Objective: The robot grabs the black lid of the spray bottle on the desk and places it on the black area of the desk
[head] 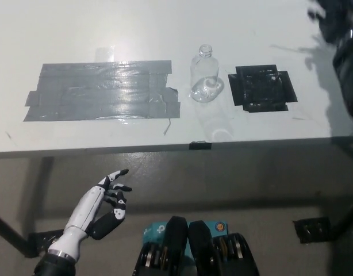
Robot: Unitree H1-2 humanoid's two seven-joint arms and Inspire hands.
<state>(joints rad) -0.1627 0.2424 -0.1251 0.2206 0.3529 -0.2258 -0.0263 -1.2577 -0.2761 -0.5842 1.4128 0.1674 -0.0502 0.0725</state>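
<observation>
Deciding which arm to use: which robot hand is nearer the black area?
Right. The right robot hand is up beside the black area; the left robot hand rests below the desk edge.

This looks like a robotics lab or test room rather than a home. A plain white worktop (136,34) stands bare of any household clutter, and its surface is marked out for trials: a wide patch of grey tape strips (102,91) laid side by side, and a smaller square of black tape (261,87) to the right. Between them stands a single clear bottle (205,75) without its cap. Below the worktop edge runs a bare grey-brown floor (251,184), with a dark table leg (10,233) at the lower left.
</observation>
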